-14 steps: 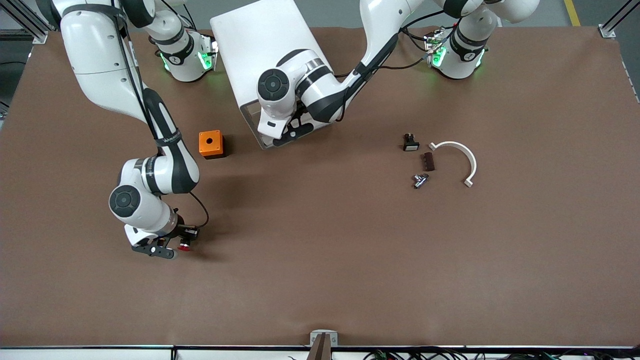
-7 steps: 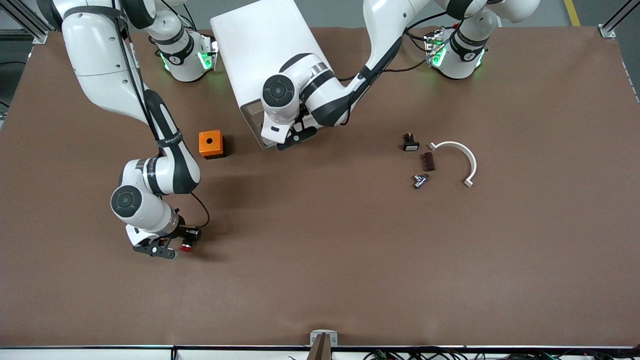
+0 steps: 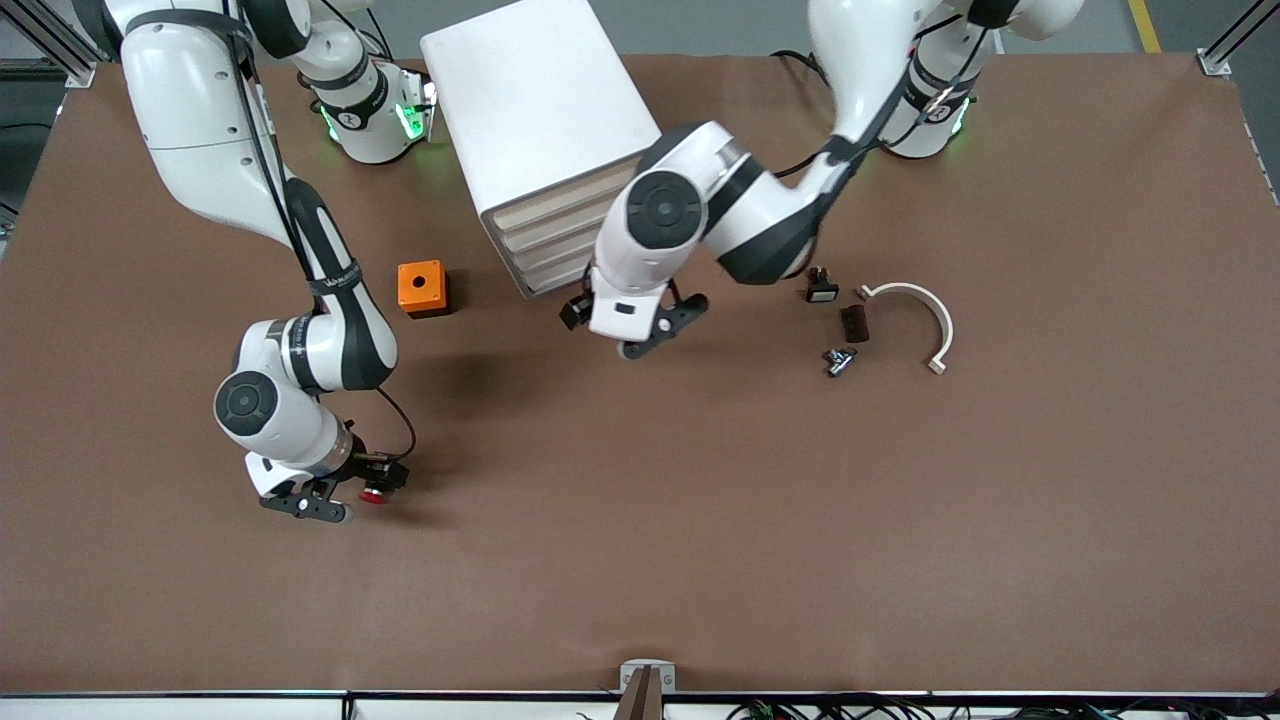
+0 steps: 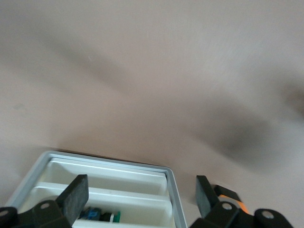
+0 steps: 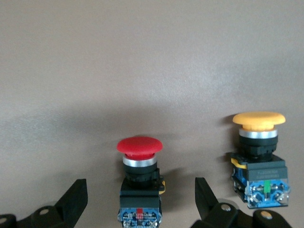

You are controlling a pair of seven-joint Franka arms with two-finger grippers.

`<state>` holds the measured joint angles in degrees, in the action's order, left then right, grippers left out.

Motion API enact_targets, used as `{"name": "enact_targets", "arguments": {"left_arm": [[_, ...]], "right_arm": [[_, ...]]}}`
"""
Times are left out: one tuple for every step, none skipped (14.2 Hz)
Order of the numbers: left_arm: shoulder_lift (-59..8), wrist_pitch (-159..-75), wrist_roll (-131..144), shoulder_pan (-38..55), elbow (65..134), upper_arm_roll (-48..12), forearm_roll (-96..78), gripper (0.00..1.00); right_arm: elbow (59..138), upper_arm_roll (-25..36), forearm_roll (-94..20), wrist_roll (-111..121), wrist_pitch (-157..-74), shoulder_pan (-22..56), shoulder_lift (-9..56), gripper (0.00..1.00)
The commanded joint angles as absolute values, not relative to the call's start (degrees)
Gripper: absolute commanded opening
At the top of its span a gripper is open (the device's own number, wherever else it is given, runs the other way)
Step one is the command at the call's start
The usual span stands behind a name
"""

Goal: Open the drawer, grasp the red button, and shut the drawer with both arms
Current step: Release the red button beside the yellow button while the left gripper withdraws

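The white cabinet [image 3: 540,90] stands at the robots' edge of the table. Its four drawers [image 3: 545,240] all look pushed in; their fronts also show in the left wrist view [image 4: 109,190]. My left gripper [image 3: 660,325] [image 4: 140,187] is open and empty, over the table in front of the cabinet. The red-capped button [image 3: 373,494] [image 5: 139,180] is on the table near the right arm's end. My right gripper [image 3: 348,497] [image 5: 140,190] is open, down at the table, with one finger on each side of the button, not touching it.
A yellow-capped button [image 5: 259,152] stands beside the red one. An orange cube with a hole [image 3: 421,288] [image 4: 228,194] sits next to the cabinet. A black switch [image 3: 821,285], a brown block [image 3: 856,322], a metal part [image 3: 840,360] and a white curved piece [image 3: 925,310] lie toward the left arm's end.
My left gripper has drawn away from the cabinet's front, toward the front camera and the left arm's end, uncovering the drawer fronts. My right gripper has hardly moved.
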<state>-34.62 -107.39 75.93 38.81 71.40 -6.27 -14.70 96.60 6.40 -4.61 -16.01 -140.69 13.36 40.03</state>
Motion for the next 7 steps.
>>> {"name": "enact_targets", "arguments": {"left_arm": [[-27.9,-101.5,70.6,32.4,73.7,-6.9,-14.8,0.99],[-26.2,-98.0,67.6,29.6,73.7,-7.1,-15.4,0.99],[-24.5,-94.2,64.5,26.3,73.7,-7.3,-15.6,0.99],[-23.0,-91.2,61.5,23.5,73.7,-7.4,-16.0,0.99],[-21.6,-87.2,57.5,20.3,73.7,-7.4,-16.3,0.99],[-20.4,-84.2,54.2,17.8,73.7,-7.3,-16.3,0.99],[-19.5,-81.4,50.8,15.3,73.9,-7.3,-16.3,0.99]], "right_arm": [[96.1,6.2,-4.5,-13.5,-138.0,12.2,38.4,1.0],[95.7,6.4,-4.4,-13.5,-136.2,12.3,37.7,1.0],[95.1,6.5,-4.4,-13.5,-134.1,12.3,37.3,1.0],[94.5,6.5,-4.4,-13.4,-131.8,12.3,36.2,1.0],[93.8,6.5,-4.0,-13.1,-129.2,12.2,35.1,1.0],[93.3,6.5,-3.4,-12.6,-126.5,12.1,34.1,1.0],[93.0,6.5,-3.1,-11.9,-124.2,12.0,32.9,1.0]]}}
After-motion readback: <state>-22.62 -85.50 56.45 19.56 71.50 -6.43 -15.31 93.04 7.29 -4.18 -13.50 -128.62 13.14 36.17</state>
